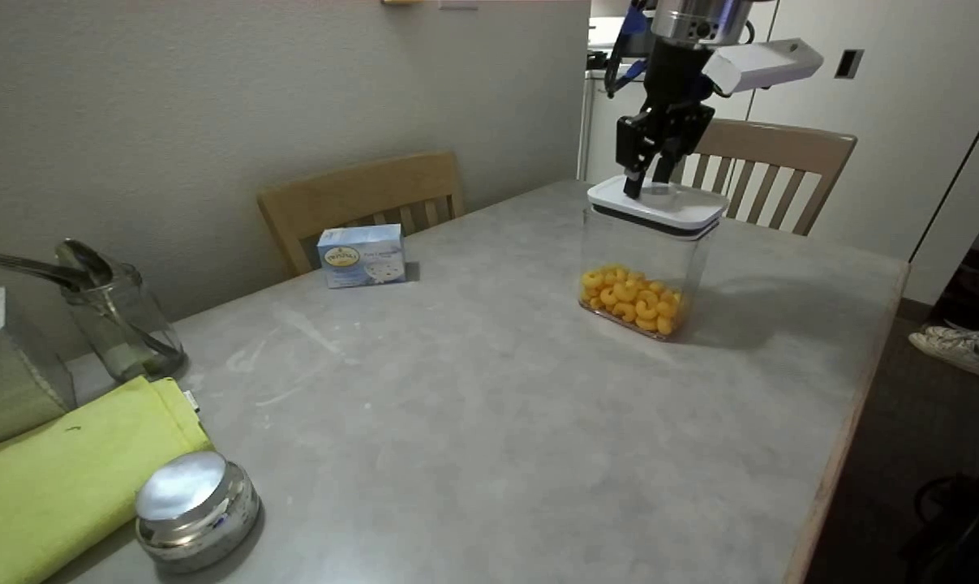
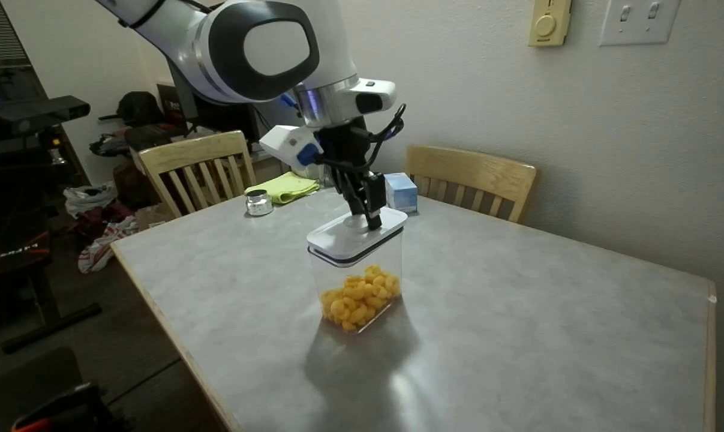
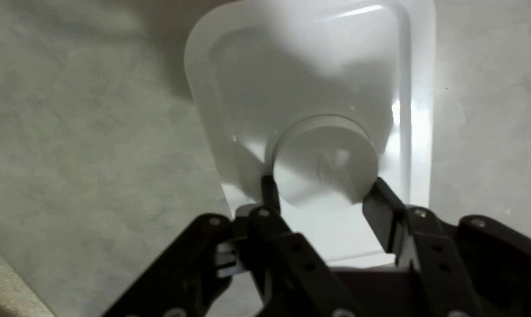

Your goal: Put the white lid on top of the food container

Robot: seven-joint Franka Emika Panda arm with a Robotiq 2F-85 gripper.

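The white lid (image 1: pixel 669 208) lies on top of the clear food container (image 1: pixel 643 247), directly below the gripper (image 1: pixel 648 186); a dark gasket (image 1: pixel 650 222) shows under its edge. From left to right in an exterior view: a folded yellow-green cloth (image 1: pixel 83 478), a glass jar of cutlery (image 1: pixel 108 337) and a shiny silver jar (image 1: pixel 197 511), all well left of the gripper; a Twinings tea box (image 1: pixel 363 255), nearer it; then the gripper itself, its fingers (image 3: pixel 270 191) clamped on the lid's round button (image 3: pixel 326 163); right of it, behind, a wooden chair (image 1: pixel 781 142).

The white lid (image 1: pixel 674 206) tops the food container (image 1: pixel 637 258) (clear, upright).
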